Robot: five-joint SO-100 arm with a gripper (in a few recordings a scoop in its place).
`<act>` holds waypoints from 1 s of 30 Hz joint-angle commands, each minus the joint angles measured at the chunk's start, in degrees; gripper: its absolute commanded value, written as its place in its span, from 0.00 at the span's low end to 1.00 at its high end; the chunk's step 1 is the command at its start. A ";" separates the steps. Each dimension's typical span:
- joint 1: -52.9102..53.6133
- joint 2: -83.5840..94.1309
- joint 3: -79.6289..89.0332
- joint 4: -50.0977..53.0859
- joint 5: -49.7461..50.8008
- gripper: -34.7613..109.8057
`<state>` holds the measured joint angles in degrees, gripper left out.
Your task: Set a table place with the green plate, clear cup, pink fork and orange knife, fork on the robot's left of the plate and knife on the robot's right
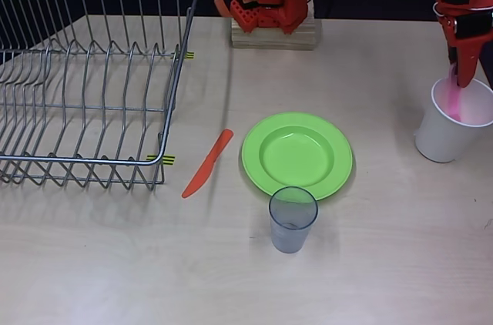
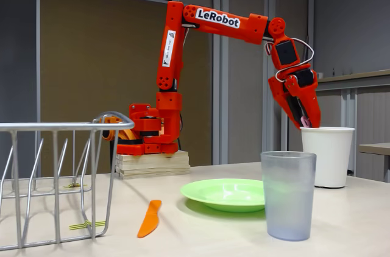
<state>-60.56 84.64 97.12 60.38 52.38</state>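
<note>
The orange arm reaches over to the white cup (image 1: 451,128) at the right edge of the table (image 1: 385,263) in the overhead view, its gripper (image 1: 460,78) dipped toward the cup's mouth. The pink fork (image 1: 453,98) stands in that cup with the fingers closed around its upper end; in the fixed view only a bit of pink (image 2: 304,122) peeps out at the gripper (image 2: 303,120) tip above the white cup (image 2: 327,156). The green plate (image 1: 297,155) lies flat near the middle of the table, well apart from the white cup. The clear cup (image 1: 293,219) stands upright just in front of the plate, at its rim. The orange knife (image 1: 208,163) lies flat and slanted just left of the plate, between it and the wire dish rack (image 1: 88,78), touching neither
</note>
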 commanded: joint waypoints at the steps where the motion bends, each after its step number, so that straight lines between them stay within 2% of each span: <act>1: 0.44 2.64 0.26 0.53 -0.18 0.28; 8: 0.44 3.08 0.97 1.49 -0.09 0.34; 21: 0.62 5.10 2.20 5.27 -2.29 0.37; 24: 0.88 5.36 2.20 7.47 -5.45 0.38; 30: 1.58 4.39 -2.37 17.49 -20.39 0.43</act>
<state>-58.54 87.01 97.12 73.48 37.35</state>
